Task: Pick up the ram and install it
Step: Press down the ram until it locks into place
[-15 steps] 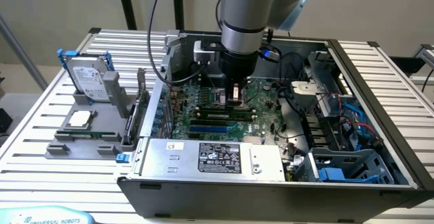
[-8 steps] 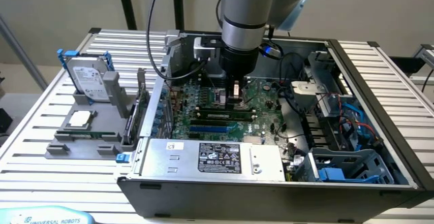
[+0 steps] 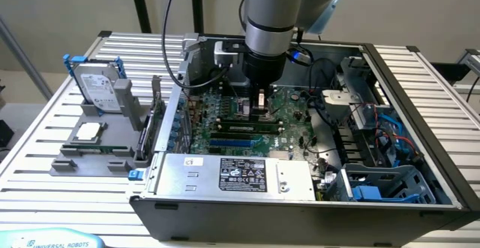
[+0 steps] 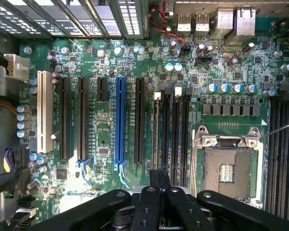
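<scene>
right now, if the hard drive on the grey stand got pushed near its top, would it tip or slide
The hard drive stands on edge in the grey stand, so a high push would probably tip it rather than slide it. Its metal case looks rigid, likely heavy for its size.

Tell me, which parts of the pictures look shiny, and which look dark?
In the wrist view, the CPU socket frame and small capacitors glint under bright light, while the gripper is dark. In the exterior view, the power supply top catches soft glare and the computer case front wall stays shadowed.
</scene>
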Tool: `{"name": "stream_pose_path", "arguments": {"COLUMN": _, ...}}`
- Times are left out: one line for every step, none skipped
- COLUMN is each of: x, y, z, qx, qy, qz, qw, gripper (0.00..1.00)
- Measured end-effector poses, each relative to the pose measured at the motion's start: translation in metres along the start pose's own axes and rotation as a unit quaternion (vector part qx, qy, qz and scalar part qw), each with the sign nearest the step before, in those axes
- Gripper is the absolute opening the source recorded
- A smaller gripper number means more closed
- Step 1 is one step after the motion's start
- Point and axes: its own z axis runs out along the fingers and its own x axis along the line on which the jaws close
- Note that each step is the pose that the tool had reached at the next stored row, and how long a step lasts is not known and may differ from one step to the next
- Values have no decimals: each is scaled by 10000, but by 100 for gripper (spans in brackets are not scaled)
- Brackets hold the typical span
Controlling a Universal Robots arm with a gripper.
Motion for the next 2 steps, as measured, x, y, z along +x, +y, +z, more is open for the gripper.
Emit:
{"name": "stream_pose_path", "arguments": {"x": 0, "y": 0, "z": 0, "qx": 0, "qy": 0, "qz": 0, "qw": 10000, "gripper": 11}}
{"name": "stream_pose_path", "arguments": {"x": 0, "y": 0, "z": 0, "qx": 0, "qy": 0, "qz": 0, "qw": 10000, "gripper": 11}}
